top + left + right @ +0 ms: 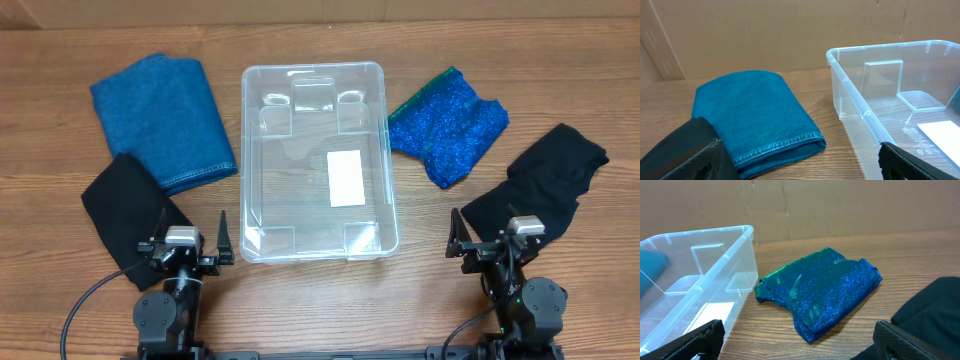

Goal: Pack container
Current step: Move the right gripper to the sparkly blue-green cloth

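Note:
The clear plastic container (250,150) stands mid-table, empty, with a white label (346,178) on its bottom; it also shows in the left wrist view (860,112) and the right wrist view (735,255). A folded blue denim cloth (165,120) (755,112) lies left of it, a black cloth (130,215) at front left. A sparkly blue cloth (450,130) (825,292) lies to its right, with a black cloth (545,185) (930,310) farther right. My left gripper (192,250) (800,165) and right gripper (497,243) (800,340) are open and empty, near the front edge.
A brown cardboard wall (765,35) runs along the far side of the wooden table (300,310). Cables run from both arm bases at the front.

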Robot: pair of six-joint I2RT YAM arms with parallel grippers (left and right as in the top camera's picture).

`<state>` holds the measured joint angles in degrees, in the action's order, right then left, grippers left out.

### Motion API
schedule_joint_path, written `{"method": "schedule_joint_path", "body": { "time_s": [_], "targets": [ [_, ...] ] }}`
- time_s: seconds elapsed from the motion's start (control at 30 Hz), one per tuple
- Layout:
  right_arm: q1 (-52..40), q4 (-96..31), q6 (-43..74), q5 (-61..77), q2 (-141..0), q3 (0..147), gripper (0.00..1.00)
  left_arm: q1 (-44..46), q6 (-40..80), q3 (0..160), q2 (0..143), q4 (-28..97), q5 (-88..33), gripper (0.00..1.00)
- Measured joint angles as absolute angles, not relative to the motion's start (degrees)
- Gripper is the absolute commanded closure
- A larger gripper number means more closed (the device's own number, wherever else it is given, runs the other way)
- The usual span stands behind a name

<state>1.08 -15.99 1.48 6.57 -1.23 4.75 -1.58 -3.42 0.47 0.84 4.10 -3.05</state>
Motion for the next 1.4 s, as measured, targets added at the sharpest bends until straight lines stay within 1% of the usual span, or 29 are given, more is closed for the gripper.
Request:
{"method": "schedule_joint_path", "body": {
  "time_s": [1.17, 1.4],
  "targets": [
    [1.1, -15.9, 1.5, 6.5, -1.2, 4.8, 0.00, -1.6, -3.4, 0.5, 0.9, 4.1, -3.0, 0.00],
    [1.1, -16.1, 7.3, 6.4, -1.3, 4.9, 0.00, -1.6, -1.3, 1.0, 0.9, 4.7, -2.3, 0.00]
  ]
}}
